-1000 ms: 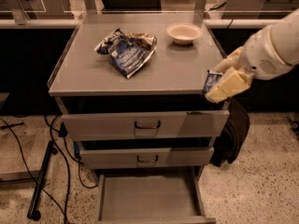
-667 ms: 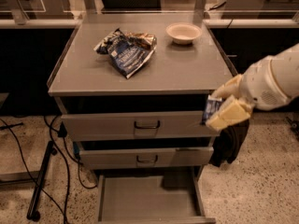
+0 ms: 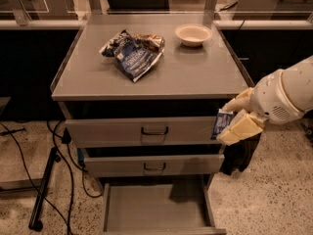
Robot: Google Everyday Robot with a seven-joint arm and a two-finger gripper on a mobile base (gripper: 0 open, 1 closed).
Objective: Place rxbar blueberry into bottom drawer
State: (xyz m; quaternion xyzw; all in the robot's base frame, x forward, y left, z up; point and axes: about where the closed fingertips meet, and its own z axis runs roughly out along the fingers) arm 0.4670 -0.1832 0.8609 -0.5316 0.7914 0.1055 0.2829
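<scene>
Camera view, single entry

Containers: bottom drawer (image 3: 156, 208), lowest of three in a grey metal cabinet, pulled well out; plain grey floor showing, part shadowed at the rear. Middle drawer (image 3: 117, 165) and top drawer (image 3: 112, 131), black handles, each standing slightly forward of the cabinet face; contents cannot be seen. White bowl (image 3: 193, 34), upright at the back right of the surface (image 3: 205, 75); nothing visible inside.

Task item: rxbar blueberry (image 3: 222, 123), dark blue wrapper, held upright in the air just off the cabinet's front right corner, level with the top drawer and above the open bottom drawer's right side.

End effector (image 3: 230, 122): pale fingers clenched on the rxbar blueberry, white arm reaching in from the right.

Surroundings: crumpled blue-and-silver chip bag (image 3: 134, 54), centre-left of the surface, apart from the bowl. Black cables (image 3: 66, 180) and a black stand leg (image 3: 43, 192) on the speckled floor, left of the cabinet
</scene>
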